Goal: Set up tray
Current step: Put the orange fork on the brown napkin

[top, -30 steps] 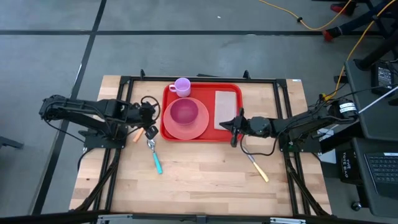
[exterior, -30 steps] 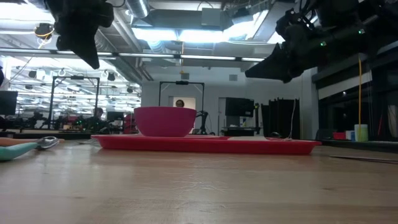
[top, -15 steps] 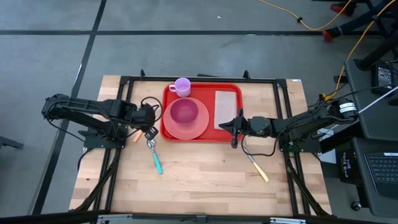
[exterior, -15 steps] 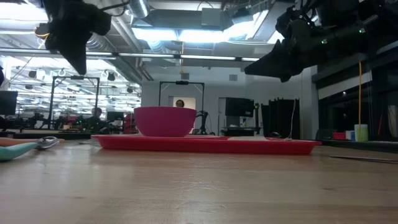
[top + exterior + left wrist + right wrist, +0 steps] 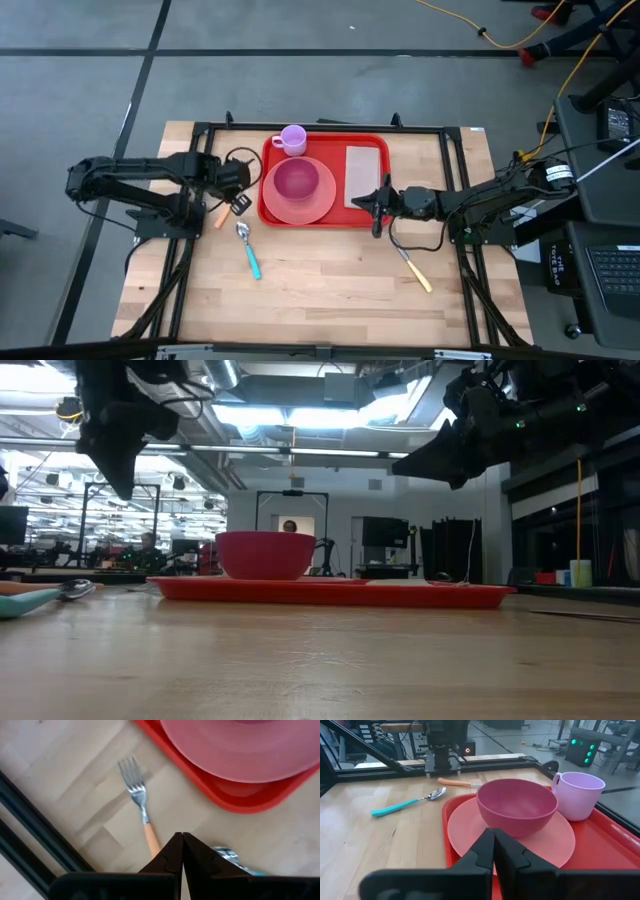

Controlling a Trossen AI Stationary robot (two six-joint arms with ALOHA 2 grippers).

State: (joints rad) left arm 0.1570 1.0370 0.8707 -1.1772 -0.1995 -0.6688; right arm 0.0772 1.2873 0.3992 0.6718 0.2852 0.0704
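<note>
The red tray (image 5: 377,216) lies at the table's far middle. On it sit a pink plate (image 5: 318,209) with a pink bowl (image 5: 297,180), a lilac cup (image 5: 292,139) and a beige napkin (image 5: 364,175). An orange-handled fork (image 5: 138,800) and a teal-handled spoon (image 5: 249,252) lie on the wood to the tray's left. My left gripper (image 5: 239,203) hangs shut above the fork's handle, beside the tray's left edge. My right gripper (image 5: 375,207) is shut and hovers over the tray's near right corner, clear of it. In the right wrist view it (image 5: 493,842) points toward the bowl (image 5: 517,805).
A yellow-handled knife (image 5: 415,269) lies on the wood to the near right of the tray. A black frame rail (image 5: 330,126) runs along the table's far side and down both sides. The near half of the table (image 5: 330,300) is bare wood.
My left gripper has drawn back from over the spoon's bowl toward the table's far-left, staying shut; the spoon's bowl now shows uncovered. The right arm and the things on the table have kept still.
</note>
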